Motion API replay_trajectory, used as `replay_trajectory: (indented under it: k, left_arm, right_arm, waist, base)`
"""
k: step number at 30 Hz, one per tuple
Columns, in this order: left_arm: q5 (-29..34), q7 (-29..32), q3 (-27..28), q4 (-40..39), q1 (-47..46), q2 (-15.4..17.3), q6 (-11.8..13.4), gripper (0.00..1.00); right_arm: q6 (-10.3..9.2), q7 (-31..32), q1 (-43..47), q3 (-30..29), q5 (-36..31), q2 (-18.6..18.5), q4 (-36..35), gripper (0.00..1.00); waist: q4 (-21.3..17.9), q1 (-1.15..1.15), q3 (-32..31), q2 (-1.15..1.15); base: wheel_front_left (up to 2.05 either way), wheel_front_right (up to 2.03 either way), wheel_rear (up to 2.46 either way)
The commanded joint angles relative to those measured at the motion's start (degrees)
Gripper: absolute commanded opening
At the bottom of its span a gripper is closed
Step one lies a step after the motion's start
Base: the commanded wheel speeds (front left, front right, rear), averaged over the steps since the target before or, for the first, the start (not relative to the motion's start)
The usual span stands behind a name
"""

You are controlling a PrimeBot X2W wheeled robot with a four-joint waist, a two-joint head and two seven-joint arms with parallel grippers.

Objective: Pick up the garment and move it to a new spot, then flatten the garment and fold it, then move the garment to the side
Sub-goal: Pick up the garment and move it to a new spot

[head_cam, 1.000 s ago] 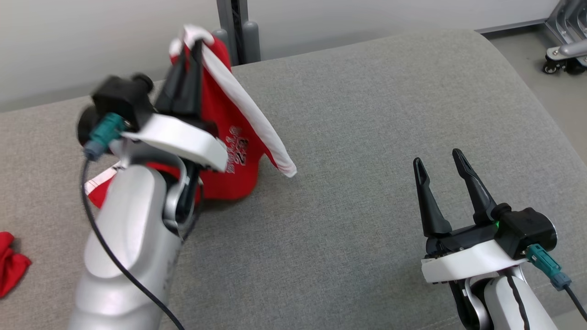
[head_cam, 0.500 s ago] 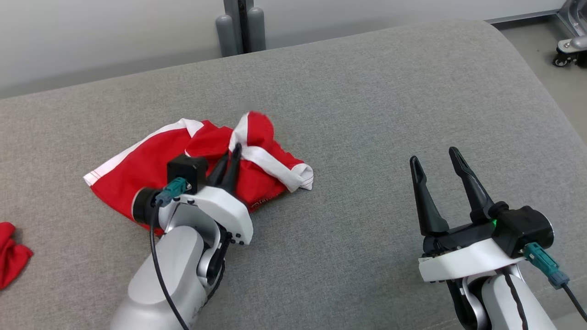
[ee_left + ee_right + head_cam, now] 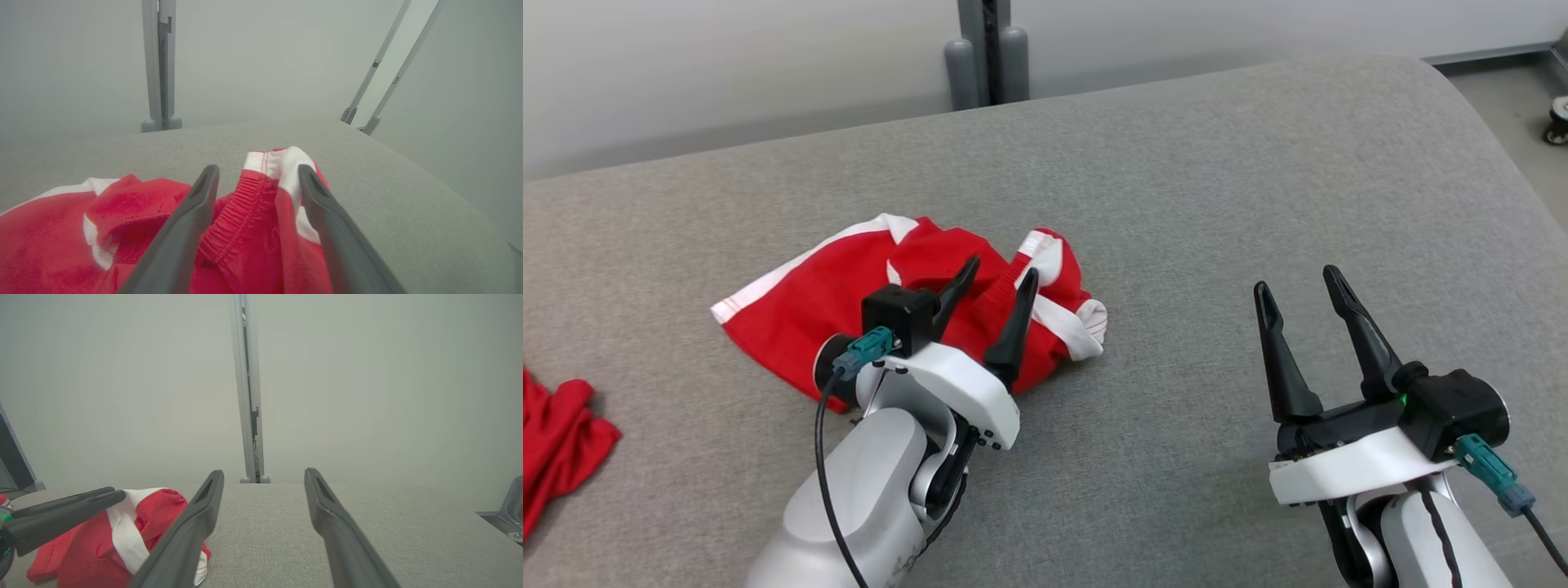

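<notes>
- The garment (image 3: 800, 310), red shorts with white trim, is lying crumpled on the grey cushion (image 3: 1217, 180), left of centre in the head view.
- Its flatter side is spreading toward the left of the frame, while its right end is bunching into a raised lump with a white band wrapping around it.
- The left gripper (image 3: 1003, 268) is sitting over that lump, at centre left of the frame, with its two dark fingers spread apart and gripping nothing.
- In the left wrist view, the left gripper (image 3: 257, 169) is straddling the ribbed elastic waistband (image 3: 241, 212), and the white fold is resting against the inner face of the finger on the right of that frame.
- The garment (image 3: 49, 228) is filling the lower left of that view.
- The right gripper (image 3: 1297, 278) is hovering over bare cushion at the lower right of the head view, well apart from the shorts, its jaws wide and empty.
- In the right wrist view, the right gripper (image 3: 264, 473) is pointing toward a grey post (image 3: 247, 396), with the garment (image 3: 94, 547) at lower left.
- A second red cloth (image 3: 560, 441) is lying at the left edge of the head view.
</notes>
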Motion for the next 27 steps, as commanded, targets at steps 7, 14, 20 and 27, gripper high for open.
replay_trajectory:
  k: [7, 14, 20, 27]
  left_arm:
    - [1.62, -1.46, 3.38, -7.73, 2.36, 1.20, 1.63, 1.00]
    - [5.87, -1.51, 10.07, -17.92, 9.24, 2.46, 2.58, 1.00]
    - [8.29, -1.52, 15.08, -22.87, 16.27, 1.67, 0.62, 1.00]
    - [17.02, -1.52, 18.89, -27.45, 23.66, 0.97, 1.42, 1.00]
  right_arm:
    - [0.01, -0.35, 1.08, 1.03, -0.14, -0.26, 0.03, 1.00]
    - [0.01, -0.35, 1.82, 1.25, -0.28, -0.31, 0.21, 1.00]
    - [0.01, -0.35, 3.76, 0.93, 0.63, -1.01, 0.67, 1.00]
    - [0.01, -0.35, 8.19, -1.28, -1.88, -1.34, 1.01, 1.00]
  waist:
    - [3.35, 0.00, -1.86, 0.00]
    - [6.89, 0.00, -3.36, 0.00]
    - [9.64, 0.00, -5.45, 0.00]
    - [12.09, 0.00, -8.01, 0.00]
  base:
    - [0.00, 0.00, 0.00]
    - [0.00, 0.00, 0.00]
    - [0.00, 0.00, 0.00]
    - [0.00, 0.00, 0.00]
